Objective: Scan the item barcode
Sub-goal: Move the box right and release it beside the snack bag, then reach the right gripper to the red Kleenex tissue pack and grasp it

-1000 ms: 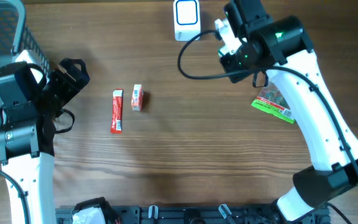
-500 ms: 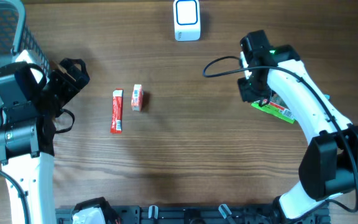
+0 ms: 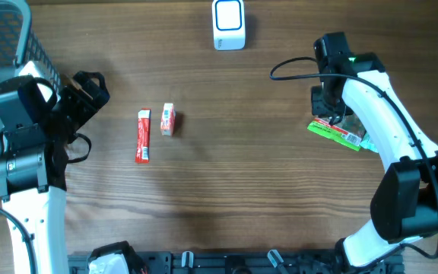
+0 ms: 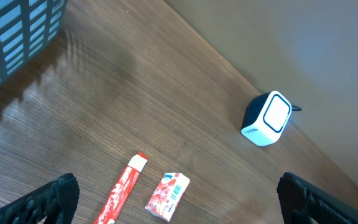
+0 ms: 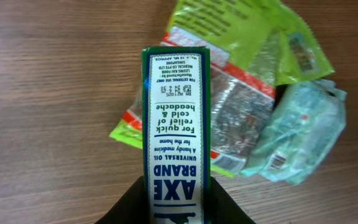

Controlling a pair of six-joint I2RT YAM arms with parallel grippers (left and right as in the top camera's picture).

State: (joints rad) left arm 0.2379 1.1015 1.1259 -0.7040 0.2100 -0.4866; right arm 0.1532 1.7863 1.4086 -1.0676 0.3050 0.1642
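Observation:
My right gripper [image 5: 176,190] is shut on a green-and-white Axe Brand box [image 5: 175,118], one black finger against each long side. It holds the box just above a green snack packet [image 5: 241,81] and a teal packet [image 5: 303,134] on the wooden table. From overhead the right gripper [image 3: 328,113] hides the box, beside the green packet [image 3: 339,134]. The white barcode scanner [image 3: 228,24] stands at the back middle, and the left wrist view also shows the scanner [image 4: 267,118]. My left gripper [image 3: 84,93] is open at the left, with nothing between its fingers.
A long red stick packet [image 3: 143,135] and a small red box [image 3: 167,119] lie left of centre. A grey-blue basket [image 3: 6,34] fills the far left corner. The arm's own black cable [image 3: 295,65] loops beside the right arm.
The right arm has swung from beside the scanner out to the right and down over the pile of packets, carrying the box. The left arm has not moved.

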